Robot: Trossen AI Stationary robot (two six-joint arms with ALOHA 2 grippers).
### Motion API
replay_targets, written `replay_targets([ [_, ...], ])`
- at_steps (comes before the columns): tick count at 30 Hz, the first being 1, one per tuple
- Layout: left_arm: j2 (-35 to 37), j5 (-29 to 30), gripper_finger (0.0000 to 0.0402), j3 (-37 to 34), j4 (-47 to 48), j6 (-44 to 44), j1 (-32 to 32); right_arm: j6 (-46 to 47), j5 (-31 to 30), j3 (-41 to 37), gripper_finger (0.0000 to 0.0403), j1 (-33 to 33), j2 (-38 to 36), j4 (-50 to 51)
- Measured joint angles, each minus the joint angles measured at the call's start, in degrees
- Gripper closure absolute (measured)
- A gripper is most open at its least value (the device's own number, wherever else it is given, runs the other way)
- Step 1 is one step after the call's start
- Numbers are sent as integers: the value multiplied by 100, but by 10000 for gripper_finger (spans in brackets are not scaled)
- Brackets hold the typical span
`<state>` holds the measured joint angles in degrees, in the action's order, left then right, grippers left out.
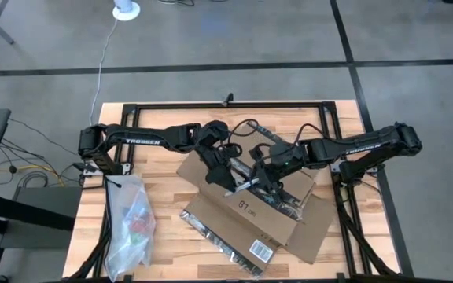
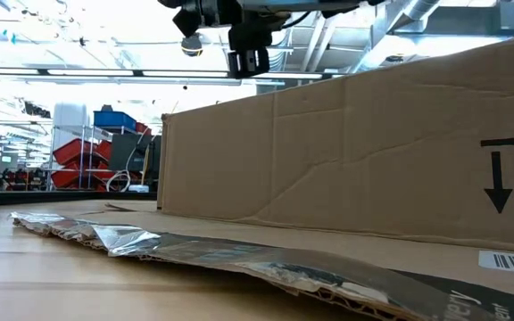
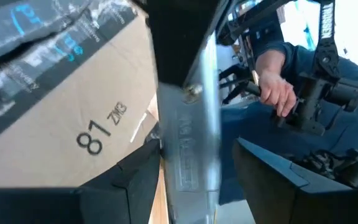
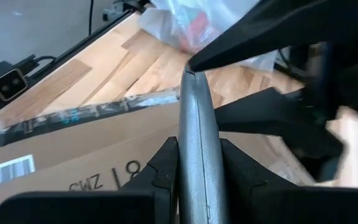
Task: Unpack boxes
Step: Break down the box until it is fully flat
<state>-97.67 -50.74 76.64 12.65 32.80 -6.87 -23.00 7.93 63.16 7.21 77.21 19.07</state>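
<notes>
Two grippers of mine meet over the cardboard box [image 1: 246,214], which stands with its flaps splayed open in the middle of the wooden table [image 1: 171,251], its "81" print facing up and its barcode label [image 1: 261,250] toward the near edge. Only one holds a thin silver tool [image 1: 246,185]. My right gripper [image 4: 197,180] has its fingers closed tight on the metal shaft. My left gripper [image 3: 188,174] is open around it, with a gap between the shaft and one dark finger.

A clear plastic bag [image 1: 130,224] rests well apart, by the table's left edge.

The risk I judge greatest: two arms close around one rigid tool. If the left one knocks it, the shaft could twist out of the right one's grip, or gouge the cardboard below. If the right gripper lets go too early, the tool might tilt and drop onto the box.
</notes>
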Motion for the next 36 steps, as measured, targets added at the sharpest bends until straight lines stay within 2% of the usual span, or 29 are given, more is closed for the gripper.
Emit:
replay_targets([
  [16, 2, 116, 220, 12, 178, -346, 50, -1, 28, -2, 345, -80, 9, -83],
  [36, 4, 35, 226, 12, 172, -217, 107, -408, 36, -2, 345, -110, 9, -170],
])
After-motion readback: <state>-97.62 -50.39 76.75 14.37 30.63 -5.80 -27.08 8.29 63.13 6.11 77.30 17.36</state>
